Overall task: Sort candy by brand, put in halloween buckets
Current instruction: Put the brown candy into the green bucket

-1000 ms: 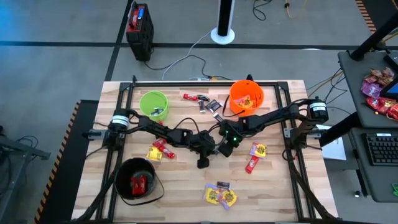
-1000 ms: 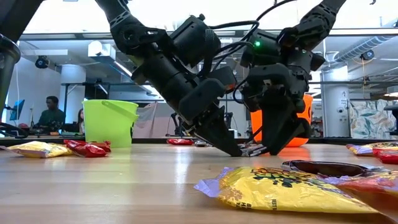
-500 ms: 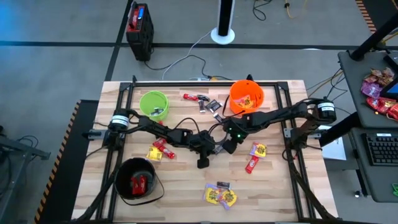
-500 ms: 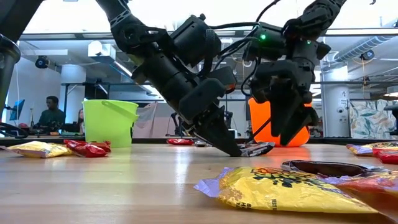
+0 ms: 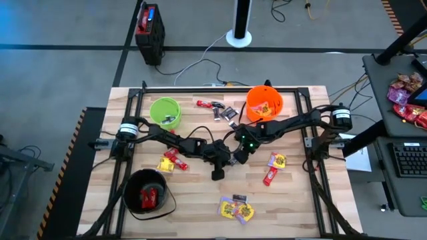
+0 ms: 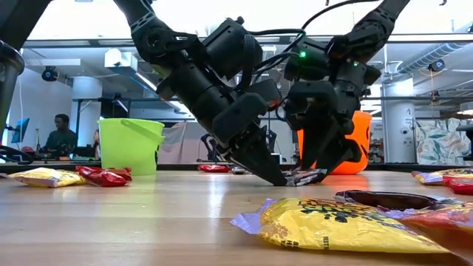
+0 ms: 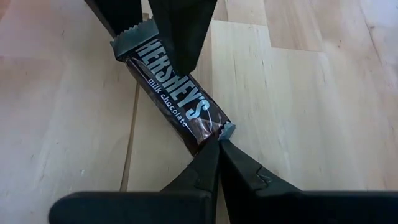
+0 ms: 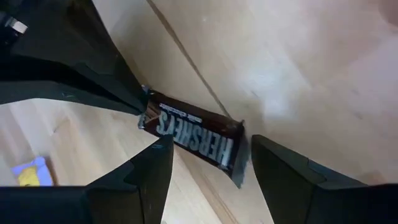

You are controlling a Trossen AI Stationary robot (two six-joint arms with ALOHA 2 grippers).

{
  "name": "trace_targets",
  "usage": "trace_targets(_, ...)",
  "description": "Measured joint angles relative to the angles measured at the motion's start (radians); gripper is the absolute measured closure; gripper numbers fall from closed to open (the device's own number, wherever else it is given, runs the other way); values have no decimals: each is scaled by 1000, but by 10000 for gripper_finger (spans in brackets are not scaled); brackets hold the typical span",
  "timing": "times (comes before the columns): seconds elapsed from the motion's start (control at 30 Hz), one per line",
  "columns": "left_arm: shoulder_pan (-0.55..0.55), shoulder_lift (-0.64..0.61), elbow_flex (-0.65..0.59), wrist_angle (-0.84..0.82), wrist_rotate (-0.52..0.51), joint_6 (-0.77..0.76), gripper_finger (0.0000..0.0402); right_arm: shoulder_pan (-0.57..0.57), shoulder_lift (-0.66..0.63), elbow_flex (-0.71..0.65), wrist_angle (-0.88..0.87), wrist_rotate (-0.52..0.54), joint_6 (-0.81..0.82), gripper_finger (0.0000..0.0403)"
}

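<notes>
High view: both arms meet near the middle of the bench (image 5: 200, 213). The left end effector (image 5: 230, 160) and right end effector (image 5: 239, 155) converge on one spot, with candy toward the front edge. The green bucket (image 5: 165, 112) and orange bucket (image 5: 264, 104) stand by the back edge, and the black bucket (image 5: 145, 192) stands at the front left corner.

Low view: the left end effector (image 6: 284, 179) touches the wood at a dark candy bar (image 6: 304, 176); the right end effector (image 6: 323, 164) hangs just over it.

Left wrist view: its fingers are clenched on one end of the Hershey's bar (image 7: 177, 99).

Right wrist view: its fingers (image 8: 140, 177) are released, straddling the bar.
</notes>
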Motion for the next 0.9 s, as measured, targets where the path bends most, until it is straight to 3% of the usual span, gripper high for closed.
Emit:
trace_targets(0.27, 0, 0, -1, -1, -1, -1, 402, 7, 32, 0, 68, -38, -23, 222)
trace_targets(0.6, 1, -8, 1, 0, -1, -36, 402, 9, 32, 0, 78, -49, -38, 375)
trace_targets(0.9, 0, -147, 36, -231, 56, 12, 402, 8, -50, -2, 63, -103, -26, 379)
